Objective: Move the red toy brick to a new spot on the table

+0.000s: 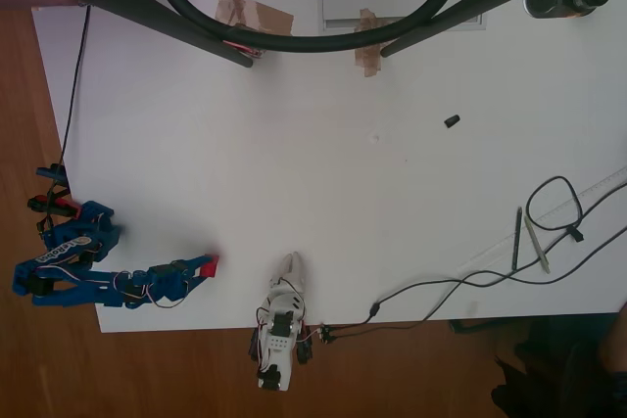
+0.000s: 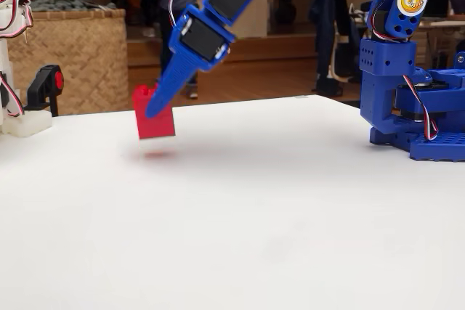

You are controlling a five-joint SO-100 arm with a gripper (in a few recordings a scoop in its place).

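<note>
Overhead view: gripper (image 1: 204, 266) at lower left of frame near the desk (image 1: 323, 183) bottom edge, brick (image 1: 211, 262) at its tip. Small stub (image 1: 452, 121) upper right, well apart. Two pens (image 1: 524, 240) lower right. Fixed view: brick (image 2: 153, 112) just above desk, tilted.

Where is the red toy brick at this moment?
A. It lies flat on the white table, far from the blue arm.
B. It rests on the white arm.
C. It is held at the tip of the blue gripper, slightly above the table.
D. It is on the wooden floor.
C: in the fixed view the red toy brick hangs tilted at the blue gripper, with a gap and a faint reddish shadow on the table beneath it.
</note>
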